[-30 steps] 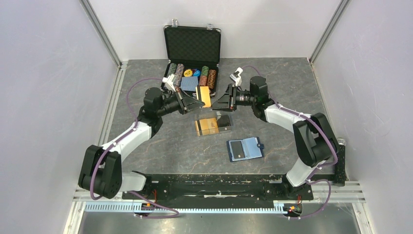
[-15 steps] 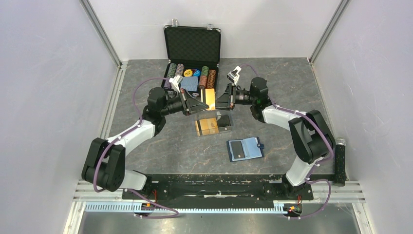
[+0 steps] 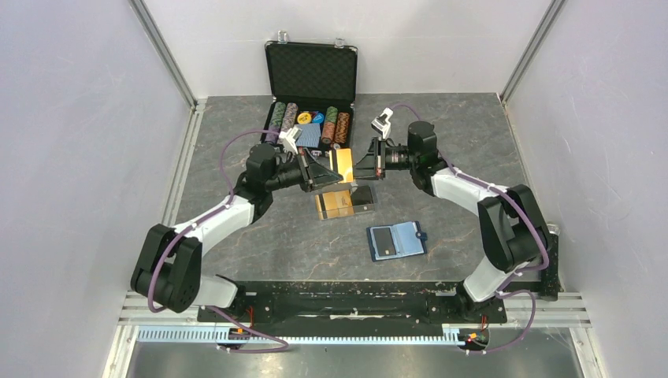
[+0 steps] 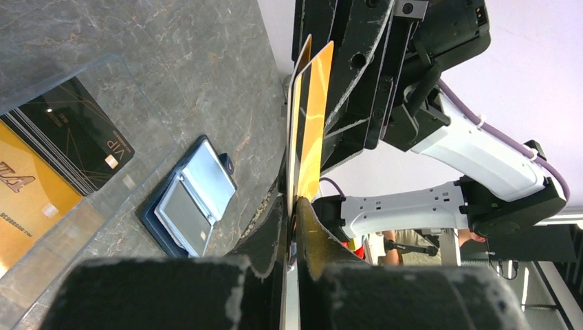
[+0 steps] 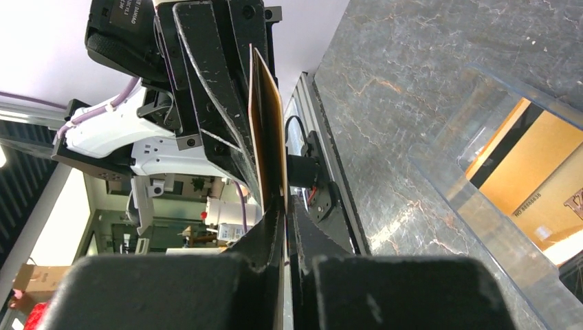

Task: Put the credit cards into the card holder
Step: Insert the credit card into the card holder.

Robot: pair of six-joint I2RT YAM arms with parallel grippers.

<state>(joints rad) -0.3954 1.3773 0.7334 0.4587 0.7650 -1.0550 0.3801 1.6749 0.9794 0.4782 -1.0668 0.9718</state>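
Two arms: one left arm (image 3: 213, 224), one right arm (image 3: 473, 193). Two grippers: one left gripper (image 3: 329, 169), one right gripper (image 3: 356, 167). Two gold cards stand between them. One clear tray (image 5: 454, 158) holds one black card (image 4: 75, 134) and at least one orange card (image 4: 27, 199) — any stacked beneath cannot be counted. One blue wallet (image 3: 398, 240), with one grey card (image 3: 384, 242) in it. One black case (image 3: 309, 79), containing one blue deck (image 3: 307, 134) and rows of chips (image 3: 332, 118) — too small to count.

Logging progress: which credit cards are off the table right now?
The two gold cards held aloft between left hand and right hand; the other cards lie in the clear tray or the card holder.
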